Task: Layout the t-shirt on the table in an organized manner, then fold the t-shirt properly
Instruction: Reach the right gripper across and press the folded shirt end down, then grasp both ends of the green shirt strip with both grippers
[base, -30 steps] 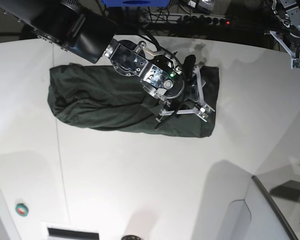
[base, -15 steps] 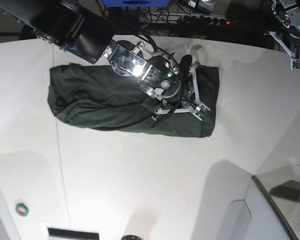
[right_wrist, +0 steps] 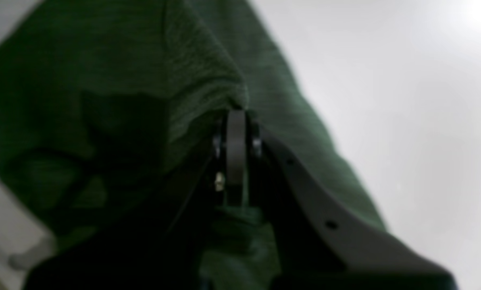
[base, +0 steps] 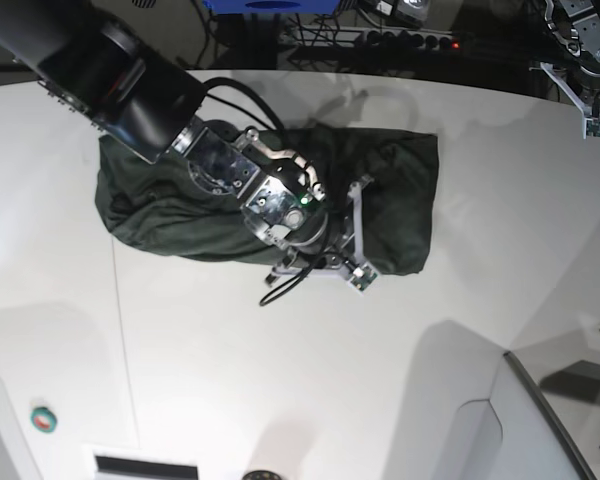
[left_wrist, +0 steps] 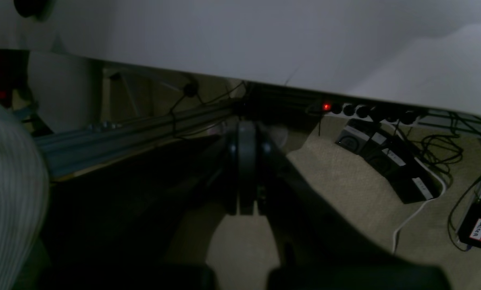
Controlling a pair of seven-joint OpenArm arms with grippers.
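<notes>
The t-shirt (base: 180,205) lies on the far half of the table (base: 310,380) as a long, rumpled dark green bundle, stretched sideways in the base view. No sleeve, collar or hem can be picked out; the cloth is doubled over itself and wrinkled, so the laying-out step is judged to be barely begun and the folding not started at all.

The right gripper (base: 348,262) is moving above the near edge of the bundle, toward its right end in the base view. In the right wrist view its jaws are shut, with the green fabric (right_wrist: 208,80) below. The picture is blurred, and how many layers it has caught, if any, cannot be told.

The left gripper (base: 588,118) sits off at the far corner of the table, well apart from the shirt. Its wrist view looks past the table edge to the floor, a power strip (left_wrist: 369,112) and loose cables (left_wrist: 446,151); the jaws there are closed together on nothing.

What is left, as a judgement: draw the bundle open, spread it flat with sleeves and hem showing, then make the folds. With the left claw away from the cloth, the opening will likely need both arms to come in.
</notes>
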